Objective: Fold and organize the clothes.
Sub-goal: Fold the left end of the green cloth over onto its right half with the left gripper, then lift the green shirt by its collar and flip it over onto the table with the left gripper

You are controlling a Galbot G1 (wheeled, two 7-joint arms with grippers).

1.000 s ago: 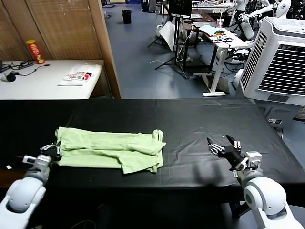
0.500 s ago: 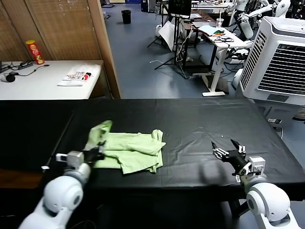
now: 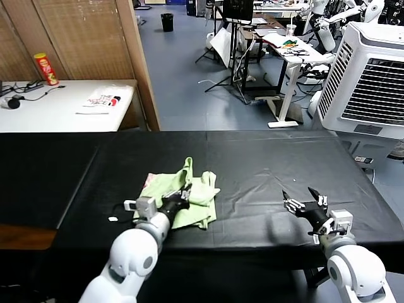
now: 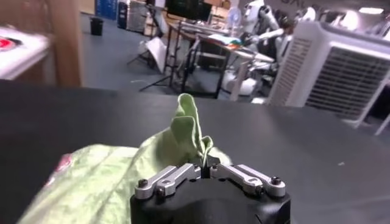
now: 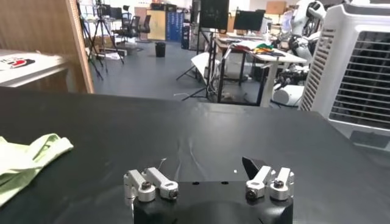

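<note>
The pale green shirt [image 3: 201,192] lies bunched on the black table [image 3: 265,158], left of centre, with a fold standing up at its far side. A pink patch [image 3: 149,181] shows at its left edge. My left gripper [image 3: 184,192] is over the shirt's middle, shut on a pinch of the green fabric. In the left wrist view the shirt [image 4: 116,176] rises in a peak straight out of the shut left gripper [image 4: 205,168]. My right gripper [image 3: 305,201] hovers open near the table's front right, holding nothing. The right wrist view shows that right gripper [image 5: 207,176] with the shirt [image 5: 24,159] far off to one side.
A white side table [image 3: 57,117] at the back left carries a red can [image 3: 45,68] and a white printed bag [image 3: 104,99]. A wooden partition [image 3: 134,63] stands behind the table. A large white air cooler [image 3: 372,76] is at the back right.
My left gripper has carried the shirt's left edge to the right, over the rest of the shirt, so the cloth is now much narrower and bunched. The right gripper barely moved.
</note>
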